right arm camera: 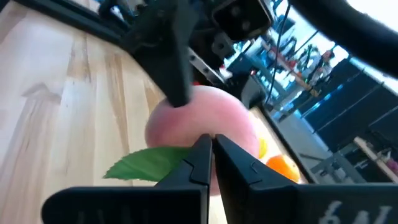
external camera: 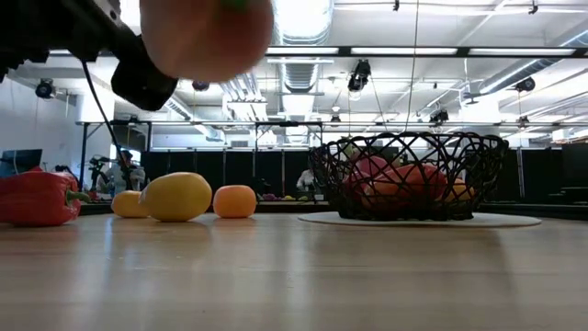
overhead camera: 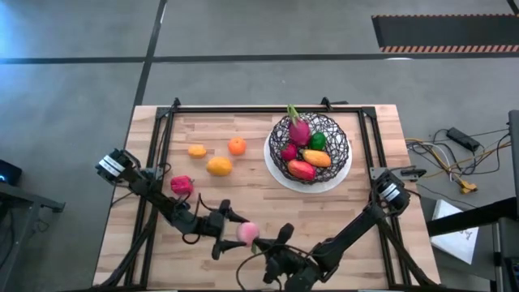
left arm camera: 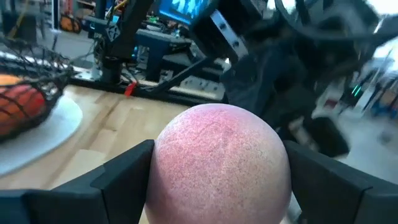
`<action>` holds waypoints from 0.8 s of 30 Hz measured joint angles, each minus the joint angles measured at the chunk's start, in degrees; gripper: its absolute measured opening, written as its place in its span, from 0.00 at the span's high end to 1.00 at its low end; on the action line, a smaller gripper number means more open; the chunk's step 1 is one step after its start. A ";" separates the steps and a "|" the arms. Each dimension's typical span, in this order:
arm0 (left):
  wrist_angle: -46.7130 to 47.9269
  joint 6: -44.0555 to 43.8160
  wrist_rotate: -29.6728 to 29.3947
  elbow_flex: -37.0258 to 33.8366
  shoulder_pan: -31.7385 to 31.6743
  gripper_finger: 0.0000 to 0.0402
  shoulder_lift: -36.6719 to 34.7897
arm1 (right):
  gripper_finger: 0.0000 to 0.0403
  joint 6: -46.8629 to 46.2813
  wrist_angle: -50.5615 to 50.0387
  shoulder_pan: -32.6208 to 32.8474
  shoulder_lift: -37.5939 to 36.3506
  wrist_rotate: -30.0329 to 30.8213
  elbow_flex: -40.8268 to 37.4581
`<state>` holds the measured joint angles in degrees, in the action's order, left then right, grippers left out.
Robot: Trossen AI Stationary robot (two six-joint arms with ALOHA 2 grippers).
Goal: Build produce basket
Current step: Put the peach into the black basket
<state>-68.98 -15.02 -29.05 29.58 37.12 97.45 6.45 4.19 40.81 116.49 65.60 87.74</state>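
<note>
- No legible text, labels, brands or numbers in any view.
- Sheet of paper (overhead camera: 456, 233) on the floor at the right of the table (overhead camera: 243, 191): faint marks, too small to read.

I see my right gripper (right arm camera: 211, 146) with its dark fingers pressed together at the tips — right against a pale pink peach (right arm camera: 208, 121) with a green leaf (right arm camera: 149, 163). A finger of the left gripper (right arm camera: 171, 62) rests on the peach's far side, above the wooden table (right arm camera: 56, 106) — an orange piece (right arm camera: 285, 167) lies beyond.
</note>
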 joint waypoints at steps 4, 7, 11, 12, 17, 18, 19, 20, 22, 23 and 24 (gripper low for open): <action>5.32 3.51 -2.30 -0.16 0.07 0.23 0.00 | 0.98 -13.41 -13.06 0.30 -3.23 -0.29 0.00; 7.12 3.58 -4.45 -0.27 0.07 0.23 0.02 | 0.98 -25.25 -24.26 0.53 -5.65 -1.26 0.09; 8.45 1.88 -7.59 -0.44 0.07 0.23 0.02 | 0.98 -32.89 -31.06 0.48 -6.94 -6.81 0.04; 8.41 0.93 -8.13 -0.48 0.05 0.23 0.02 | 0.98 -32.88 -30.85 0.34 -7.00 -8.79 0.04; 8.39 -5.72 -8.65 -0.50 -0.04 0.23 0.02 | 0.98 -27.39 -26.34 -0.85 -3.60 -11.61 -0.06; 8.38 -6.94 -8.63 -0.52 -0.03 0.23 0.02 | 0.98 -25.07 -24.97 -0.96 -2.83 -11.37 -0.08; 8.39 -8.06 -8.64 -0.52 -0.02 0.23 0.02 | 0.98 -22.87 -23.88 -1.09 -2.20 -10.86 -0.15; 8.36 -9.01 -8.63 -0.52 -0.02 0.23 0.02 | 0.97 -20.59 -21.88 -1.22 -1.66 -10.37 -0.15; 8.32 -10.14 -8.60 -0.55 -0.02 0.23 0.02 | 0.96 -16.12 -18.03 -1.46 -1.20 -9.95 -0.15; 8.36 -10.17 -8.60 -0.57 -0.02 0.23 0.02 | 0.94 -14.17 -16.79 -1.48 -1.16 -9.71 -0.15; 8.37 -10.17 -8.56 -0.55 -0.02 0.23 0.02 | 0.93 -12.60 -15.62 -1.48 -1.14 -8.93 -0.15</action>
<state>-60.61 -25.19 -37.60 29.04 37.10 97.47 -6.14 -11.43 39.33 115.35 56.68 87.59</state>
